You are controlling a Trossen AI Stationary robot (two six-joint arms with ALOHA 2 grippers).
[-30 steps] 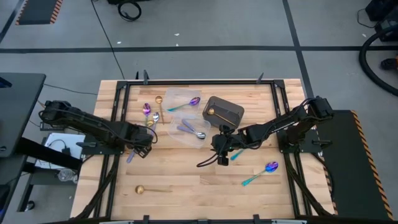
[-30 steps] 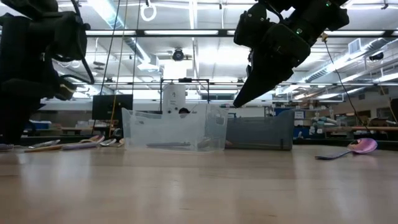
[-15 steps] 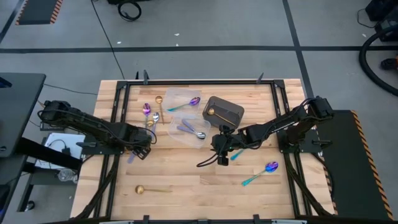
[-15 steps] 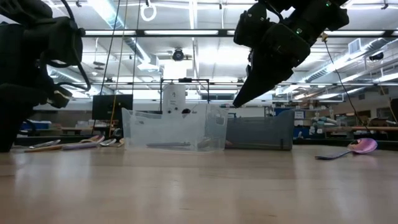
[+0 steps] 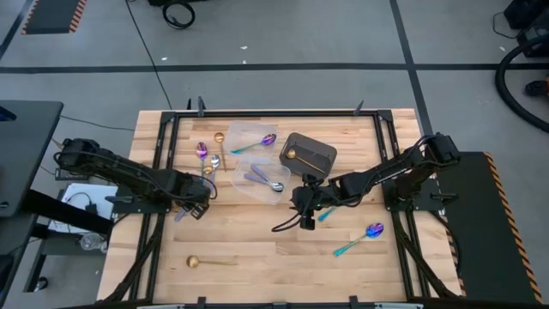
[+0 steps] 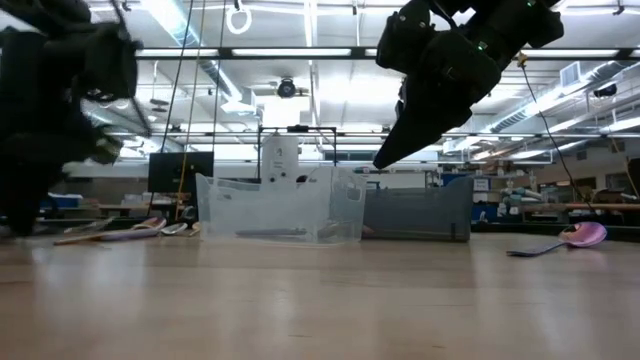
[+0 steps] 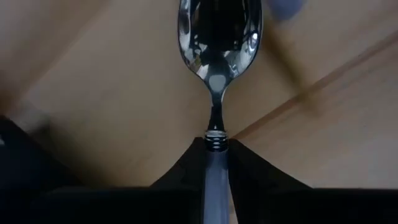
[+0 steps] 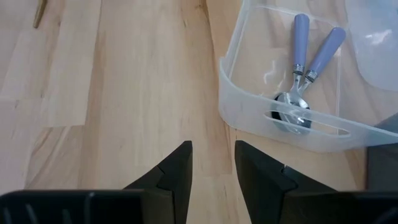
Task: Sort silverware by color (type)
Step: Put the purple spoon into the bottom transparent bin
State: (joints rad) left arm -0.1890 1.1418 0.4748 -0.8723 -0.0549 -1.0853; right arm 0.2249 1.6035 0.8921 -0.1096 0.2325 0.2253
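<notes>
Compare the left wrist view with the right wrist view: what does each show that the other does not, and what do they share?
Left wrist only: a silver spoon, its lavender handle clamped between the left fingers.

Right wrist only: a clear tub holding two lavender-handled spoons, and the right fingers parted with nothing between them.

Both: the wooden table and that arm's own dark fingers.

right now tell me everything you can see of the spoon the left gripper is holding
The spoon has a shiny, mirror-like silver bowl, a thin neck, a small ribbed collar and a pale lavender handle. The left gripper is shut on that handle just behind the collar, so the bowl sticks straight out beyond the fingers, over the wooden table on the left side.
</notes>
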